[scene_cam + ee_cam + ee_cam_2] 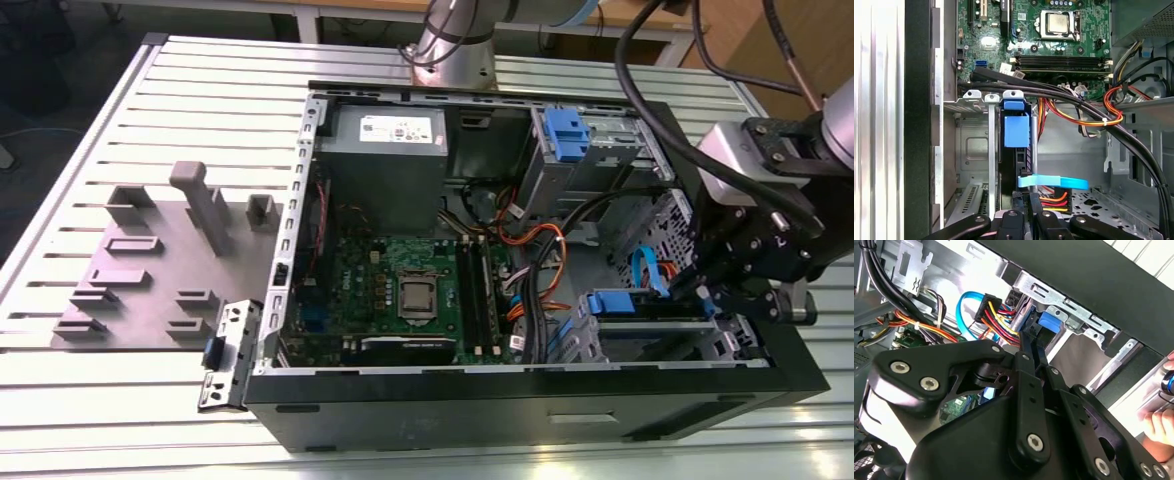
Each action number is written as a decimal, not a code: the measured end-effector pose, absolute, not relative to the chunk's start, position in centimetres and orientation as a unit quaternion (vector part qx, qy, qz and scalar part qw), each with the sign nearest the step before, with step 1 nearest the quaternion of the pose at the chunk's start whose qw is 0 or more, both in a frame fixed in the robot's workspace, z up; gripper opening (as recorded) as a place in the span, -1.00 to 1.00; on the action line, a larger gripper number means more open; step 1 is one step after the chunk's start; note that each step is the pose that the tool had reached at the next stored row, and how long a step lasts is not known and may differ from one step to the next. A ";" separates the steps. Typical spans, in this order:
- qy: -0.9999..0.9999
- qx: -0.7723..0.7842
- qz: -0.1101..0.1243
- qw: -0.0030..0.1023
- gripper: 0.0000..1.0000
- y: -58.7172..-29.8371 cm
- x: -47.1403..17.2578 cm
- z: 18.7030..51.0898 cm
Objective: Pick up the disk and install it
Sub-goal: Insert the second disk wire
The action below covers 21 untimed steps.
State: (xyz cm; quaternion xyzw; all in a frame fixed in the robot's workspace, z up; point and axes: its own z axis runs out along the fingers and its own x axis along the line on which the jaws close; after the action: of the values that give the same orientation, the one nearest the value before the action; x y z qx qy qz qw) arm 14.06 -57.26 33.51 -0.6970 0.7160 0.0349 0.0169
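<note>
1. Open computer case (534, 400) lies on its side on a slatted metal table (107, 110). Motherboard (400, 290) faces up, CPU (418, 297) exposed.
2. Gripper (714, 295) is at the case's edge on the exterior view's right, down beside the lower drive cage (654, 335).
3. The disk (1016, 150) sits edge-on in that cage's slot, its blue rail tab (1016, 129) at the end toward the motherboard. In the exterior view the blue tab (625, 303) shows on top of the cage.
4. In the second wrist view the gripper's (1033, 347) fingers (1026, 360) lie nearly together, with the tips right at the disk's blue rail (1050, 322). Cannot tell whether they pinch the disk or just touch it.
5. In the first wrist view the gripper (1026, 197) is at the disk's near end, next to a light-blue SATA cable (1054, 182) and red/orange/yellow power wires (1054, 200).
6. A bundle of black cables (1064, 97) crosses over the cage between the disk and the RAM sticks (1059, 62).
7. Upper bay holds a bare blue drive bracket (567, 135), and a grey power supply (387, 130) sits beside it.
8. Grey fixture plate (160, 270) with upright blocks lies on the table at the exterior view's left, apart from the case.
9. A person's fingers (1159, 427) show at the frame edge in the second wrist view, outside the case.
</note>
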 end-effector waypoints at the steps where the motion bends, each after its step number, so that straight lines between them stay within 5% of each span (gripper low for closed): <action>1: 0.716 -0.697 0.035 0.017 -0.67 -57.3 14.1 33.5; 21: 0.716 -0.697 0.035 0.017 -0.67 -57.3 14.1 33.0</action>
State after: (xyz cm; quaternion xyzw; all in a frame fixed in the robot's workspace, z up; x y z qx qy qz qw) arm 14.06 -57.25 33.02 -0.6967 0.7163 0.0350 0.0170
